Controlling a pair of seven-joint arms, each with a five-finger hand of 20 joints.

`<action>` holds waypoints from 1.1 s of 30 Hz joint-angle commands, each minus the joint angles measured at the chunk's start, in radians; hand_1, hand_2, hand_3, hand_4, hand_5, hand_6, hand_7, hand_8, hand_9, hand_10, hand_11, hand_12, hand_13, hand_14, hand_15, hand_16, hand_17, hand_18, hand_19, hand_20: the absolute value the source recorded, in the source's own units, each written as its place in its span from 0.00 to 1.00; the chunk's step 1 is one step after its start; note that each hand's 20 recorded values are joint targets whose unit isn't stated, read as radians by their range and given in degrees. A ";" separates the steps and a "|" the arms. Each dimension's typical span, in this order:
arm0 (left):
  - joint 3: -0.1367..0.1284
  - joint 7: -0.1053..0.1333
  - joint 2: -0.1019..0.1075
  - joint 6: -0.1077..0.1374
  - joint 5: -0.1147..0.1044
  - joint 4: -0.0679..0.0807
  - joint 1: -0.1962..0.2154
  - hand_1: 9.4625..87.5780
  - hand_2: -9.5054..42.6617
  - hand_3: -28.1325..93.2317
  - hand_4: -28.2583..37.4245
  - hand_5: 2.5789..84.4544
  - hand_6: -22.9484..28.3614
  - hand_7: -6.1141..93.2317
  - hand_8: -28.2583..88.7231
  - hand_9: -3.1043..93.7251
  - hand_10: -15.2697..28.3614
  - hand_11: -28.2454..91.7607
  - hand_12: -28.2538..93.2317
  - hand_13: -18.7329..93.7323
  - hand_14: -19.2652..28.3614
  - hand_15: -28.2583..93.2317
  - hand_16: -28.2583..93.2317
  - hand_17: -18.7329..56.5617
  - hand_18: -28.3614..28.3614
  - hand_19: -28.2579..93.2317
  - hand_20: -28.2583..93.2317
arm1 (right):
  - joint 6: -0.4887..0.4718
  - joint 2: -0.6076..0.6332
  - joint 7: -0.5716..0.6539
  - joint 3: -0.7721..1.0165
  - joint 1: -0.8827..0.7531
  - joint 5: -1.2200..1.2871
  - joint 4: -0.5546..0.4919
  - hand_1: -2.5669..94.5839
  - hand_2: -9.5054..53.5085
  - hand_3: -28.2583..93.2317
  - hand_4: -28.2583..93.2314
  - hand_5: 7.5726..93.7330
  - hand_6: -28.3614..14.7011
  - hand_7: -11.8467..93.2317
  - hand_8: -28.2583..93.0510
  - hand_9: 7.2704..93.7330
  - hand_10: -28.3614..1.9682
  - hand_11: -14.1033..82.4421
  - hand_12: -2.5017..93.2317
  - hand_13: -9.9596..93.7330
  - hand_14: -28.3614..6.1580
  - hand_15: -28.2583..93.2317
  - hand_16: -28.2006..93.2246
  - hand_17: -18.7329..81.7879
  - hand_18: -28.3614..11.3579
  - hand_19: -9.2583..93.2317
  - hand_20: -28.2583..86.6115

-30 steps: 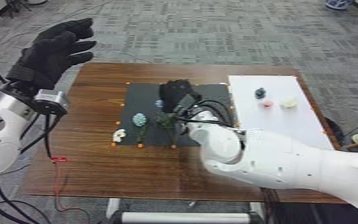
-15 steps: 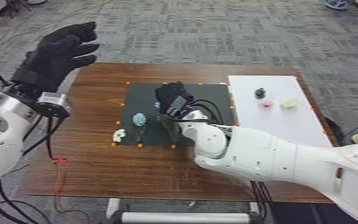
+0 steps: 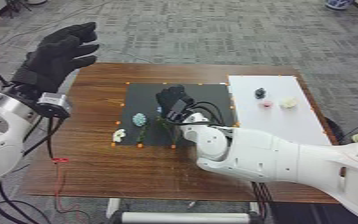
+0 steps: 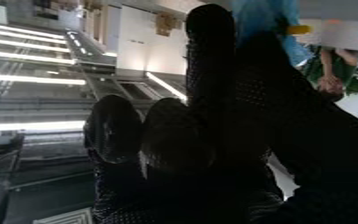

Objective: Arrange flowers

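Currently | right hand (image 3: pixel 175 97): pinching | blue flower (image 4: pixel 264 16): between thumb and finger, over black mat (image 3: pixel 145 95)

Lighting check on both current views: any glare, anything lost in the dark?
Head view: fairly even light, no strong glare; right hand blends into the dark mat. Right wrist view: bright strip lights glare in the background, the glove goes nearly black with only faint fabric texture.
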 commanded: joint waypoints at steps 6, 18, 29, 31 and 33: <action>-0.009 0.000 -0.008 -0.007 -0.005 -0.003 0.004 0.21 0.15 0.80 0.04 0.25 0.48 0.25 0.16 0.20 0.56 0.41 0.39 0.23 0.66 0.58 0.19 0.11 0.83 0.55 0.32 | -0.082 0.008 -0.013 0.051 -0.008 -0.024 0.000 0.49 0.00 0.92 0.01 0.70 0.73 0.42 0.20 0.82 0.80 0.27 0.48 0.76 0.63 0.93 0.53 0.60 0.21 1.00 0.78; -0.021 0.001 -0.013 -0.002 -0.004 -0.010 0.021 0.21 0.15 0.80 0.04 0.25 0.48 0.25 0.16 0.20 0.56 0.41 0.39 0.23 0.66 0.58 0.20 0.11 0.83 0.55 0.32 | -0.098 0.061 -0.038 0.122 -0.034 -0.052 -0.062 0.45 0.00 0.93 0.00 0.66 0.72 0.39 0.19 0.75 0.75 0.34 0.42 0.74 0.62 0.94 0.52 0.58 0.20 1.00 0.76; -0.086 0.003 -0.050 0.012 -0.001 -0.035 0.108 0.22 0.17 0.79 0.04 0.25 0.48 0.25 0.16 0.21 0.57 0.42 0.39 0.23 0.68 0.59 0.20 0.11 0.84 0.55 0.32 | -0.142 0.353 0.098 0.438 -0.218 -0.043 -0.222 0.37 0.00 0.97 0.01 0.44 0.57 0.34 0.13 0.46 0.49 0.44 0.27 0.65 0.53 0.94 0.49 0.51 0.17 0.97 0.72; -0.102 0.006 -0.055 0.017 -0.001 -0.039 0.128 0.22 0.16 0.79 0.04 0.26 0.48 0.25 0.16 0.21 0.57 0.42 0.39 0.24 0.68 0.59 0.20 0.11 0.84 0.55 0.32 | -0.147 0.381 0.129 0.500 -0.273 -0.014 -0.197 0.36 0.00 0.97 0.00 0.40 0.54 0.33 0.14 0.41 0.46 0.43 0.27 0.62 0.51 0.93 0.48 0.50 0.18 0.95 0.71; -0.135 0.005 -0.064 0.024 -0.001 -0.051 0.168 0.22 0.16 0.79 0.04 0.25 0.48 0.26 0.16 0.21 0.57 0.42 0.39 0.24 0.67 0.59 0.20 0.11 0.84 0.55 0.32 | -0.180 0.379 0.144 0.590 -0.350 0.019 -0.179 0.35 0.00 0.96 0.00 0.36 0.53 0.32 0.14 0.40 0.40 0.36 0.24 0.62 0.52 0.92 0.46 0.50 0.19 0.95 0.70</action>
